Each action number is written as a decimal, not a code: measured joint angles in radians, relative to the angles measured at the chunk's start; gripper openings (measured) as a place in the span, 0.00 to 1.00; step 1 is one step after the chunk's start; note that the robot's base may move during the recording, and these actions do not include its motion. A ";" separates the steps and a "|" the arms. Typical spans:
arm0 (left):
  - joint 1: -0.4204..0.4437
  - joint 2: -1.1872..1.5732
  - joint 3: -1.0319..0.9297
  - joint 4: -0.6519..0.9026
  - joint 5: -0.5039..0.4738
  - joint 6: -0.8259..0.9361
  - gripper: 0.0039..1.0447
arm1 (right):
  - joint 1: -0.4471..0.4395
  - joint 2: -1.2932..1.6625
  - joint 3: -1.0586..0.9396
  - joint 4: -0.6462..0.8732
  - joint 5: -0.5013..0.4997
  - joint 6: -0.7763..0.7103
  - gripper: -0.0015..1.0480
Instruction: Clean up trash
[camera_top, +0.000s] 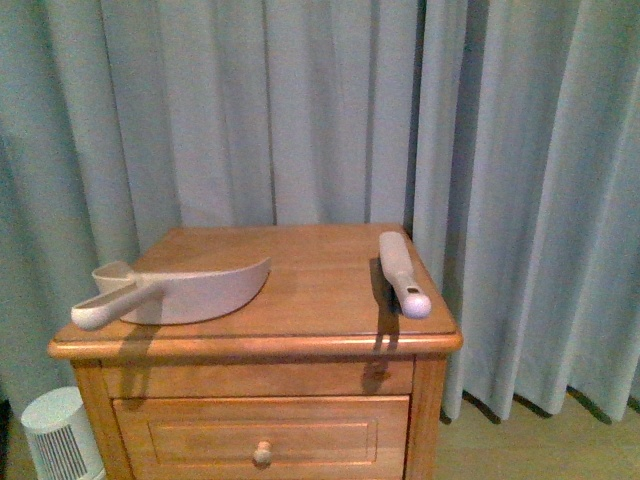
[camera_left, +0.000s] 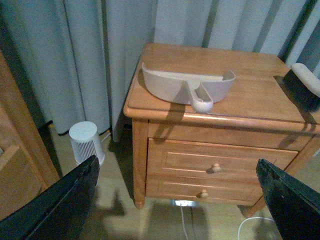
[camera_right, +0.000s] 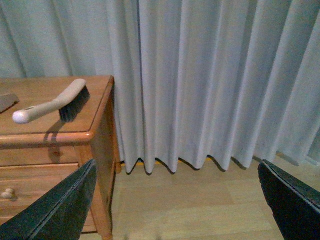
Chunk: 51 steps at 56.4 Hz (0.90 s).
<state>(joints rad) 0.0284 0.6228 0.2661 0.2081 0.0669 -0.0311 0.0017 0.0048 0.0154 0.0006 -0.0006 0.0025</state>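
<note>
Honey-brown wood makes up the nightstand, which stands on a plank floor before grey-blue curtains. A small white ribbed appliance sits by its left side. On top, a beige dustpan lies at the left, its handle jutting over the front-left edge. A brush lies along the right edge, its long axis front to back. The trash shows in no view, so its place and heading cannot be told. The left gripper and right gripper both gape wide, empty.
</note>
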 joint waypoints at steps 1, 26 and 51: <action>-0.002 0.040 0.029 0.006 0.000 0.017 0.93 | 0.000 0.000 0.000 0.000 0.000 0.000 0.93; -0.199 0.690 0.783 -0.345 -0.119 0.086 0.93 | 0.000 0.000 0.000 0.000 0.000 0.000 0.93; -0.247 1.069 0.994 -0.401 -0.278 0.226 0.93 | 0.000 0.000 0.000 0.000 0.000 0.000 0.93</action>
<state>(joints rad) -0.2188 1.6917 1.2602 -0.1928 -0.2115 0.1947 0.0017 0.0048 0.0154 0.0006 -0.0006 0.0021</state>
